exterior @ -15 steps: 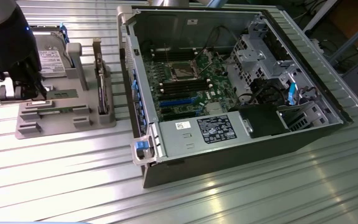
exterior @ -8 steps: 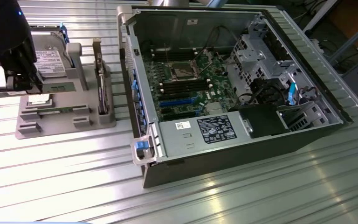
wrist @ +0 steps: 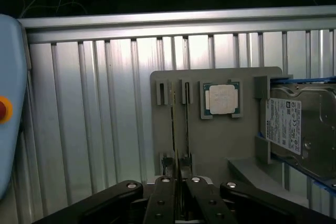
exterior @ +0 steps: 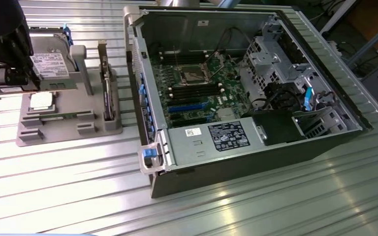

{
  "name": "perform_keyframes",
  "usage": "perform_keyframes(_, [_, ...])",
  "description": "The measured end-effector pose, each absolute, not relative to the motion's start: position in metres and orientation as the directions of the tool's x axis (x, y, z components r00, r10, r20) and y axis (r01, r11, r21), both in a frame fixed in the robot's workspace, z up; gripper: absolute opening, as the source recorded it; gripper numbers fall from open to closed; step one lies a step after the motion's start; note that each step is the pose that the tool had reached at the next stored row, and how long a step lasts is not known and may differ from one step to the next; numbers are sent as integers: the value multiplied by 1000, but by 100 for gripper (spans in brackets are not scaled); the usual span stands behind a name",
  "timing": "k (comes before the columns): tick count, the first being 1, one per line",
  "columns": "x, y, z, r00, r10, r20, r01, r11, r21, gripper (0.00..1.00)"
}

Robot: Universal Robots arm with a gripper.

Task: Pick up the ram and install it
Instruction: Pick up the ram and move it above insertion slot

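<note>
The ram (exterior: 107, 83) is a long, thin, green stick held on edge in my gripper. It hangs above the grey holder (exterior: 67, 135), on the side away from the computer case. My gripper (exterior: 5, 84) hangs high at the exterior view's left, over the holder's hard-drive side. In the wrist view my gripper (wrist: 180, 178) is shut, and its black fingers (wrist: 164, 200) meet over the holder's two narrow slots (wrist: 179, 124). The ram shows as a thin strip in that view.
The open computer case (exterior: 241, 83) lies at the exterior view's right, with the motherboard (exterior: 199, 93) and its memory slots exposed. The holder also carries a square silver processor (wrist: 221, 99) and a hard drive (wrist: 302, 127). A blue pendant (wrist: 9, 103) lies near the table's edge. Ribbed table (exterior: 77, 196) stretches in front.
</note>
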State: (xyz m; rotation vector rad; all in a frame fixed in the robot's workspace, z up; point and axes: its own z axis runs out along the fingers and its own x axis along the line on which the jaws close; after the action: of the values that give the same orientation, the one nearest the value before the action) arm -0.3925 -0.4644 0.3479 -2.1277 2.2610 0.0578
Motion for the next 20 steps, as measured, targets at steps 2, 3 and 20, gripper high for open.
perform_keyframes(2, [-392, -464, 348, -61, -997, -52, -998, 61, 2, 14])
perform_keyframes(3, [-392, -464, 348, -61, -997, -52, -998, 61, 3, 14])
perform_keyframes(20, [-343, -464, 379, -61, -997, -51, -998, 61, 11, 14])
